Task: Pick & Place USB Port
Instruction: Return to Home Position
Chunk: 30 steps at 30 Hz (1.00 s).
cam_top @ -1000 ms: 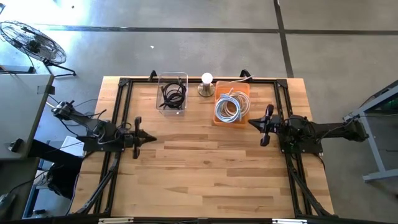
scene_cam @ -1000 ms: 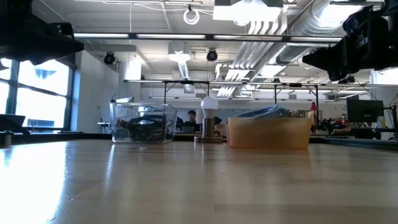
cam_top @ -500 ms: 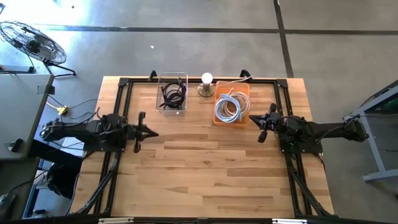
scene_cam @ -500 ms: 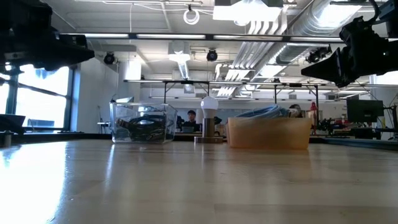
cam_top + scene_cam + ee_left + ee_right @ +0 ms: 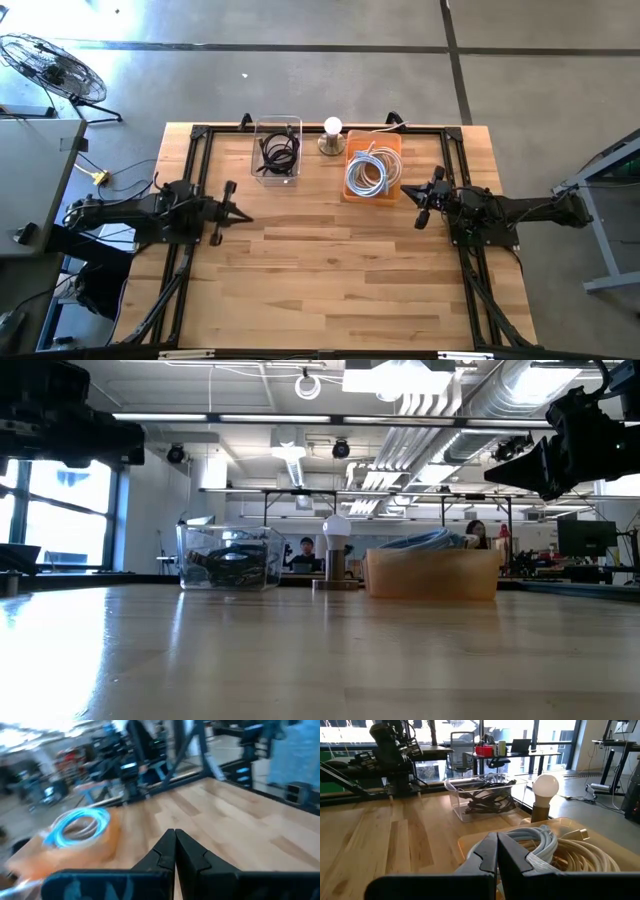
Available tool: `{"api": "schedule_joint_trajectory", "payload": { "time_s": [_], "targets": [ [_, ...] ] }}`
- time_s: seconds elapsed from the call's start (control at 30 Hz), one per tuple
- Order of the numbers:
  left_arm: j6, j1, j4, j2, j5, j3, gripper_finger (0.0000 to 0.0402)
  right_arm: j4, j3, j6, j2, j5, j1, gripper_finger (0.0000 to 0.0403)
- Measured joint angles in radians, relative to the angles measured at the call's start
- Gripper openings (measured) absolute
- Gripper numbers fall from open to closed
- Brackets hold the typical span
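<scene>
Cables (image 5: 368, 172) all sit in bins at the far edge of the table (image 5: 330, 290). Empty, pinched-closed left claw (image 5: 243, 214) hangs apart from the clear bin (image 5: 277, 122) holding the black cable (image 5: 279, 152). Orange bin (image 5: 372, 139) is just beside the right claw (image 5: 405, 197), which is likewise closed and empty. Right arm is nearer; likely only retreat remains.

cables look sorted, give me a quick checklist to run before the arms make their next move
1. Left gripper empty, jaws shut: ok.
2. Right gripper empty, jaws shut: ok.
3. Black cable fully inside the transparent bin: ok.
4. Coiled cables inside the orange bin, nothing hanging over its rim: not ok, a white cable end sticks out over the far rim.
5. No loose cable on the table between the arms: ok.
6. Both arms at their home pose: cannot tell.
</scene>
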Motion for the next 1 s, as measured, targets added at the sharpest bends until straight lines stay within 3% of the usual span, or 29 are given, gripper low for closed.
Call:
{"api": "schedule_joint_trajectory", "payload": {
  "time_s": [0.3, 0.53, 1.0],
  "targets": [
    [-0.115, 0.000, -0.050, 0.000, -0.277, 0.000, 0.0000, 0.000, 0.000, 0.000, 0.000, 0.000, 0.000, 0.0000],
    [-0.262, 0.000, -0.048, 0.000, -0.209, 0.005, 0.0000, 0.000, 0.000, 0.000, 0.000, 0.000, 0.000, 0.0000],
    [-0.263, 0.000, -0.050, 0.000, -0.216, 0.005, 0.0001, 0.000, 0.000, 0.000, 0.000, 0.000, 0.000, 0.0000]
  ]
}}
